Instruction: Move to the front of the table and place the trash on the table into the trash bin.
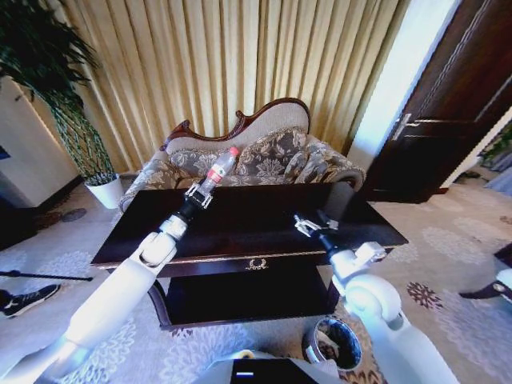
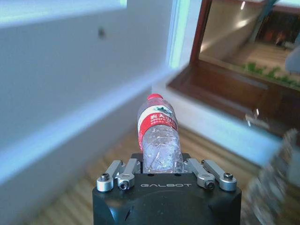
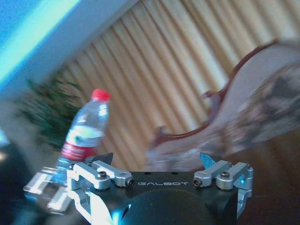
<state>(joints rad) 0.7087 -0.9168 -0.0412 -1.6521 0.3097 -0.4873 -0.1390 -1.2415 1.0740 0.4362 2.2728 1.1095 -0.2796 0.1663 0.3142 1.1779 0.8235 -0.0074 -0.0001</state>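
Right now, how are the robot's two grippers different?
The left gripper is shut on the bottle, lifted above the table; the right gripper is open and holds nothing. The left reaches toward the sofa; the right hangs low over the table's near right part. Both are over the table.

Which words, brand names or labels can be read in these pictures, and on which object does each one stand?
"GALBOT": on the black body of the left gripper, which holds the bottle.
"GALBOT": on the black body of the right gripper.
The bottle's red-white label: white characters, too blurred to read.
The trash bin: no readable text.
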